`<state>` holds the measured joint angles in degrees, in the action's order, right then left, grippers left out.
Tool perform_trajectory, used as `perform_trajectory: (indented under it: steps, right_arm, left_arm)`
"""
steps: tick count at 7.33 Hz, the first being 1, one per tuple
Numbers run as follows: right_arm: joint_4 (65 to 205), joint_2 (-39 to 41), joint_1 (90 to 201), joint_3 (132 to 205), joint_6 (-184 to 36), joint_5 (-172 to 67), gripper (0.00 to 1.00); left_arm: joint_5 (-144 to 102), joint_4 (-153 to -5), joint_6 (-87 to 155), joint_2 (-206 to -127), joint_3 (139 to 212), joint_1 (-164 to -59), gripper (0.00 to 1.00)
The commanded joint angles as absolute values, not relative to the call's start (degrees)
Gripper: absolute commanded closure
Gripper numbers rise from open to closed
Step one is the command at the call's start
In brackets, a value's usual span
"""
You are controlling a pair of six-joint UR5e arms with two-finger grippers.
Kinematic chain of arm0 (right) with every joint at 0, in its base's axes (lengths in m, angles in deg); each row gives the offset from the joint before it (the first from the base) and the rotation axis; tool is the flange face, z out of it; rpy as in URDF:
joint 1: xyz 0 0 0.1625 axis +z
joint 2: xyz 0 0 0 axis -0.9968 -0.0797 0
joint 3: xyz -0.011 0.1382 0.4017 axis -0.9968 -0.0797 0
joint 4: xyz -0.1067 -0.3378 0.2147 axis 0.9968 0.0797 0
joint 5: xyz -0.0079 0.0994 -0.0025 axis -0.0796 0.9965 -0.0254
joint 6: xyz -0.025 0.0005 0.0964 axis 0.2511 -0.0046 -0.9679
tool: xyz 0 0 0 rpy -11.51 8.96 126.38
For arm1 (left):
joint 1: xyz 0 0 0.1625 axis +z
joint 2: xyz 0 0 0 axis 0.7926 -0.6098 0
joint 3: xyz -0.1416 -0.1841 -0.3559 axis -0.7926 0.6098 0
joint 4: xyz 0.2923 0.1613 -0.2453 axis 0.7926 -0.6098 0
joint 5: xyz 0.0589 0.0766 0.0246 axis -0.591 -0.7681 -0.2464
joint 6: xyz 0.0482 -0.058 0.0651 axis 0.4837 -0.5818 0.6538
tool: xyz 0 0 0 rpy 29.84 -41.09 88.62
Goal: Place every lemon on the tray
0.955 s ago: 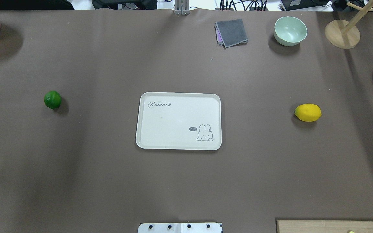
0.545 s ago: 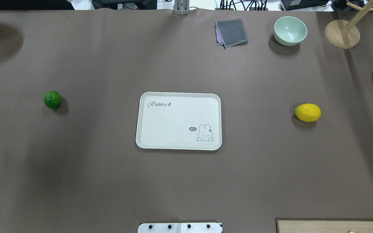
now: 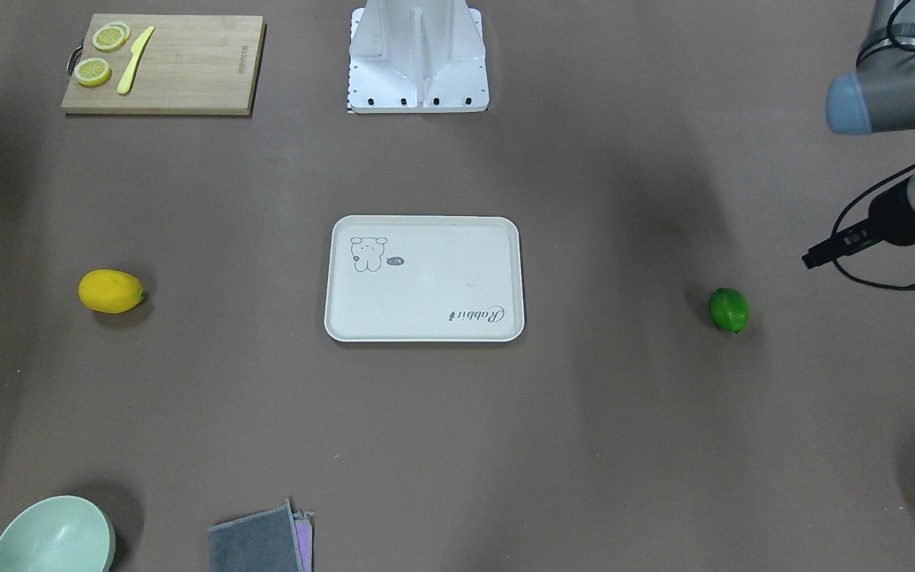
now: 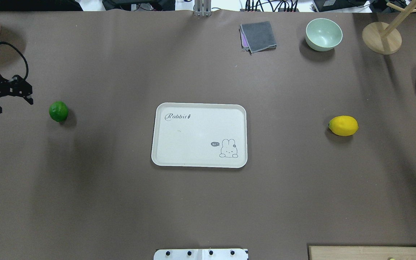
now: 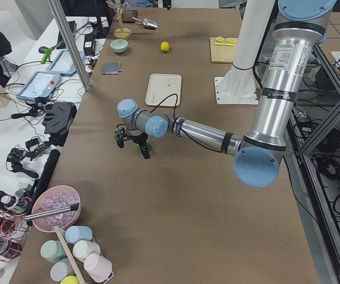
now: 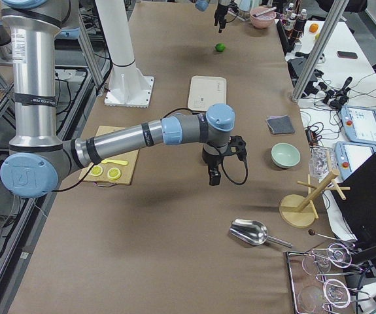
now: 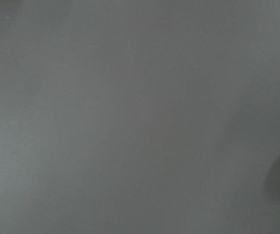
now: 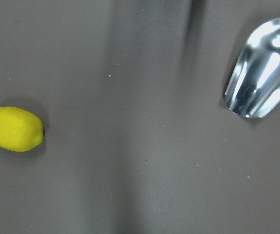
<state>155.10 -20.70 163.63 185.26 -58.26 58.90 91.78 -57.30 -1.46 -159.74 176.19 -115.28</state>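
Green lemon [image 4: 58,111] on table, well apart from tray [image 4: 193,133], on robot's left side. Yellow lemon [image 4: 343,125] on table, well apart from tray, on robot's right. Left gripper [image 5: 132,149] near green lemon, not touching, fingers apart, nothing held. Right gripper [image 6: 214,173] above table, yellow lemon and metal scoop [image 8: 259,68] below in wrist view; cannot tell whether apart or together
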Motion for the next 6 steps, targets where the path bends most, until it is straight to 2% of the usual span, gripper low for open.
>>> perform_trajectory:
  steps: [1,3,6]
  right_arm:
    - [148.0,-20.4,156.6,185.2,-58.3,58.6,0.01]
    - [142.7,-20.0,149.5,184.0,-58.1,58.3,0.01]
    - [138.0,-16.8,147.0,179.4,-46.2,55.3,0.01]
  left_arm:
    - [90.5,-57.7,0.6,-163.2,175.0,-113.8,0.03]
    - [90.0,-58.3,0.7,-164.1,173.5,-111.4,0.03]
    - [86.4,-62.4,-1.4,-164.6,172.4,-107.5,0.03]
